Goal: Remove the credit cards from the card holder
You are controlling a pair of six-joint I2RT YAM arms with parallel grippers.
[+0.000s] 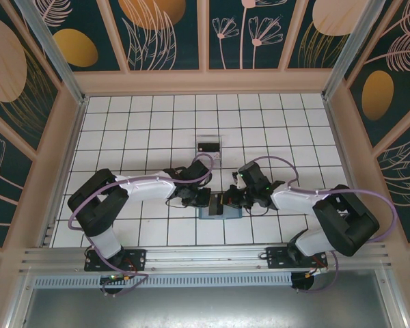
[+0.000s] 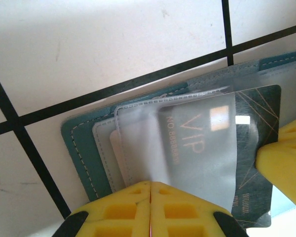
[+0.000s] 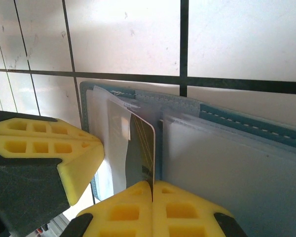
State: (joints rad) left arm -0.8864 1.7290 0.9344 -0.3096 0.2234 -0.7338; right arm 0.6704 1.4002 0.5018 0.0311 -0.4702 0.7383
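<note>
Clenched left fingers (image 2: 118,210) are seen pinning a clear plastic sleeve (image 2: 138,158) of the slate-blue bifold card holder (image 2: 79,148), which is laid open on the white tiled desk (image 2: 113,44) between the two arms, near their bases. The right fingers (image 3: 187,212) are shut on the exposed edge of the thin black VIP credit card (image 2: 256,128), which is partly drawn out of that sleeve. The free side of the card is turned toward the right arm. By its lettering, the long axis is taken to run along the holder's fold. The pull is therefore judged to fall to the right arm, sideways and away from the pinned sleeve.
</note>
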